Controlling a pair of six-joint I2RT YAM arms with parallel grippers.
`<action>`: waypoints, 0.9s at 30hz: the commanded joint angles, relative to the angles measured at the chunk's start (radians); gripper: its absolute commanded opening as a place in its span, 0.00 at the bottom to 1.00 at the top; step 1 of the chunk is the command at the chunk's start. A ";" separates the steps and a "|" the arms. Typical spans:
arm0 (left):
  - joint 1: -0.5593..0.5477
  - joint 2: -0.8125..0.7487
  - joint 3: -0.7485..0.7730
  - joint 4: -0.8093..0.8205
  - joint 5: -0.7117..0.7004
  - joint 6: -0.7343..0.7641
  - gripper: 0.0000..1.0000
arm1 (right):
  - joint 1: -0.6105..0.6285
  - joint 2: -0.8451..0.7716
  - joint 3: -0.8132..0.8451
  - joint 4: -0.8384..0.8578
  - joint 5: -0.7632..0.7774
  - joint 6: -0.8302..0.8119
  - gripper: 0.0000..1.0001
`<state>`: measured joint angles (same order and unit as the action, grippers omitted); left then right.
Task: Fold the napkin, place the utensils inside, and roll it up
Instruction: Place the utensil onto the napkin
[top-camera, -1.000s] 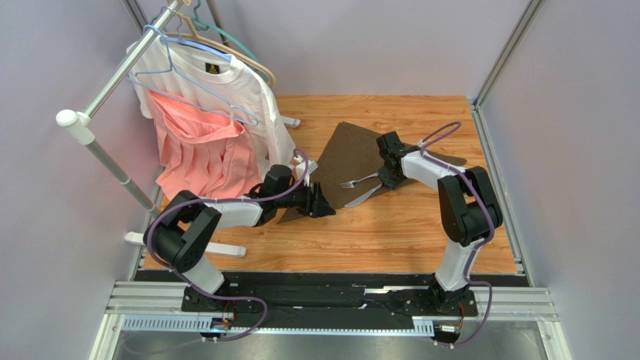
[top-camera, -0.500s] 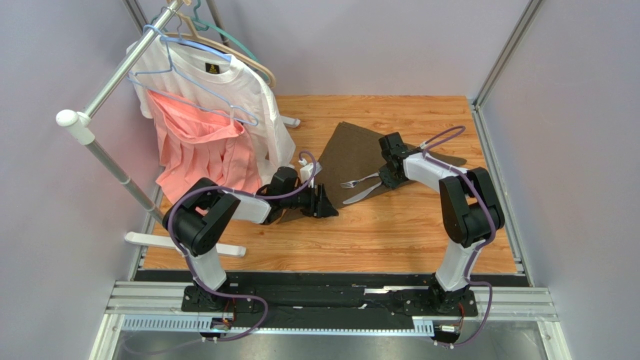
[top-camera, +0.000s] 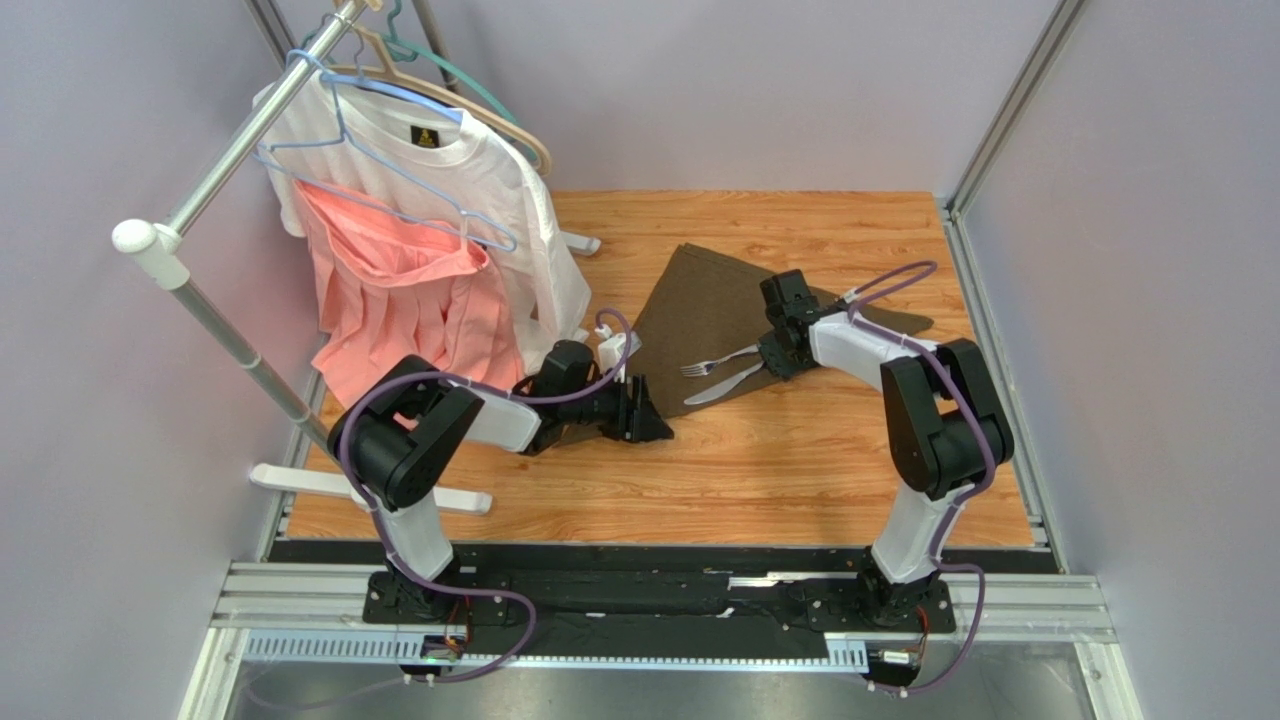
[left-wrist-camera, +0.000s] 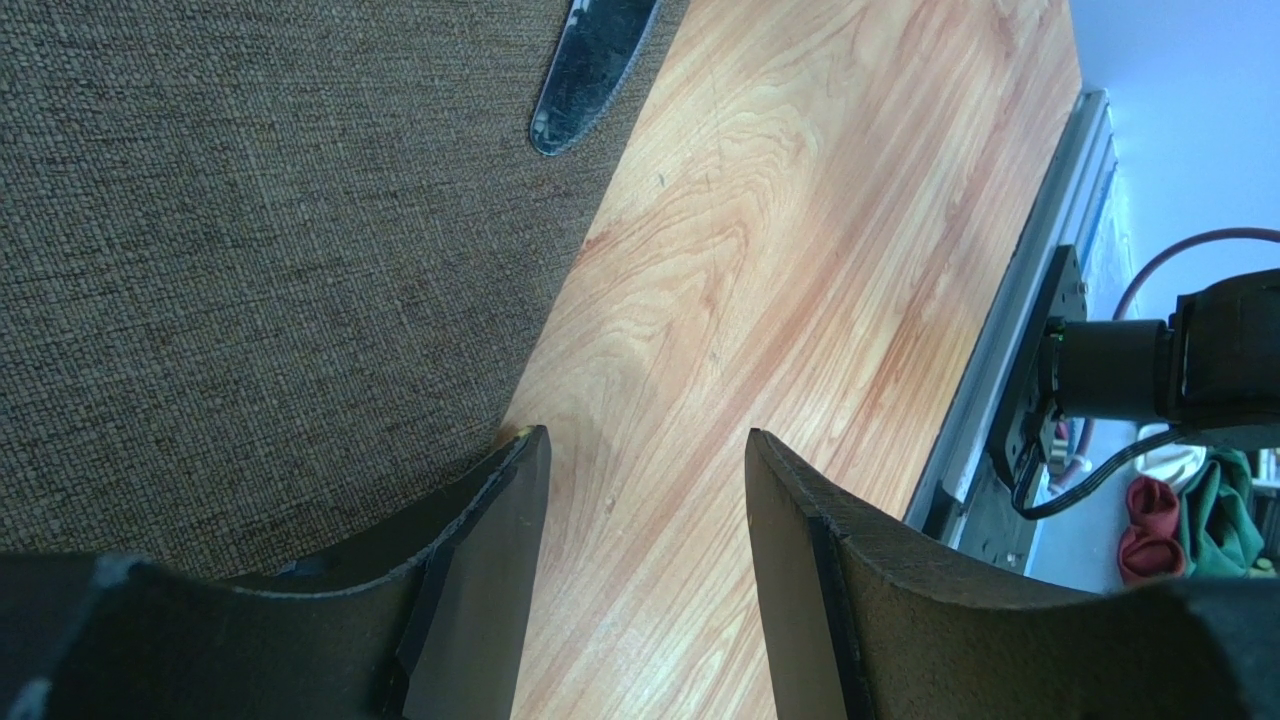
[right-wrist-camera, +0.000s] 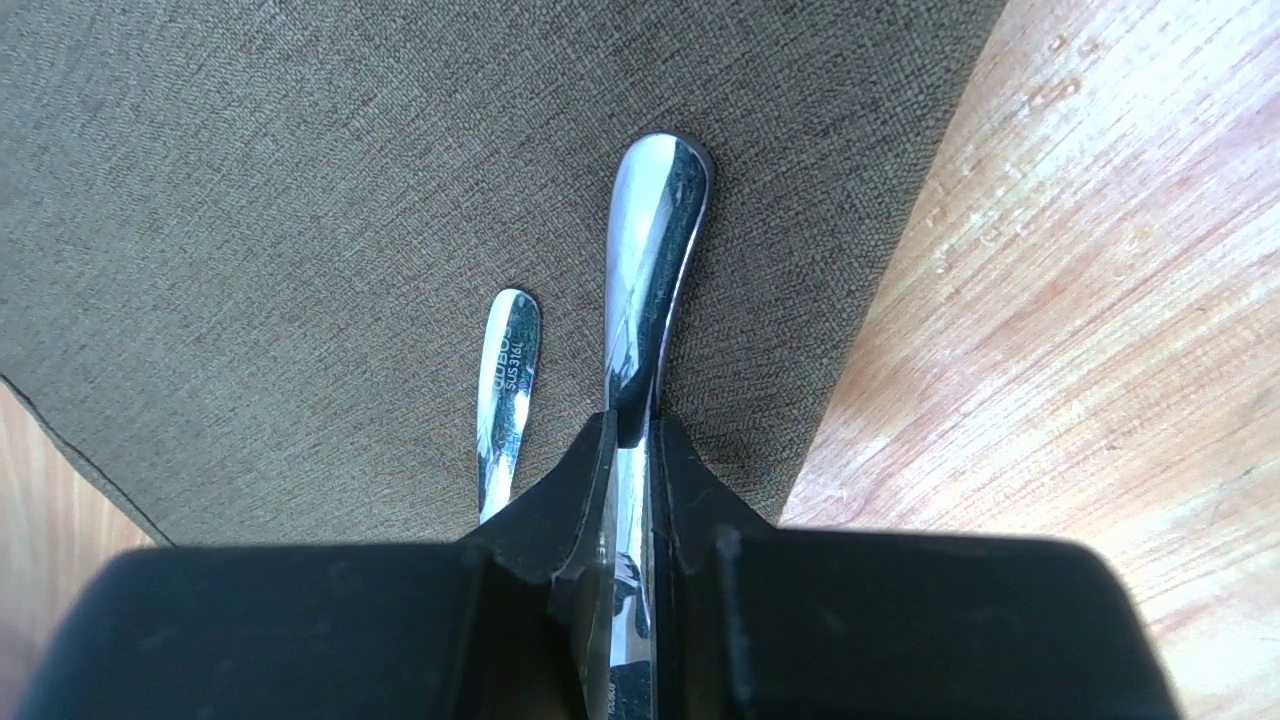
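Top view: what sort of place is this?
Probably a robot test cell: plain lilac panel walls in aluminium framing, two black-and-white robot arms bolted to a metal rail, a light wooden tabletop.

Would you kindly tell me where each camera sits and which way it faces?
Top external: high behind the robot, looking down on the table; the left arm and right arm show.
Left wrist: low, looking past the open left gripper at the napkin edge.
Right wrist: looking down past the right gripper, shut on a utensil.
Both wrist views share the napkin.
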<state>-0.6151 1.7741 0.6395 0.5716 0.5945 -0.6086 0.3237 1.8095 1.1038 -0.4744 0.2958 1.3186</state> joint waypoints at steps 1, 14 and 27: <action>-0.005 -0.036 -0.014 0.050 0.013 -0.002 0.60 | -0.003 0.030 -0.070 -0.033 0.014 0.033 0.00; -0.014 -0.231 0.005 -0.162 -0.088 0.078 0.60 | 0.011 -0.050 -0.052 -0.081 0.068 -0.015 0.35; 0.060 -0.564 0.011 -0.553 -0.254 0.096 0.73 | 0.012 -0.401 -0.093 -0.069 0.227 -0.384 0.45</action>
<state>-0.6079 1.3140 0.6315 0.1761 0.4004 -0.5327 0.3351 1.5230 1.0111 -0.5865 0.4072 1.1378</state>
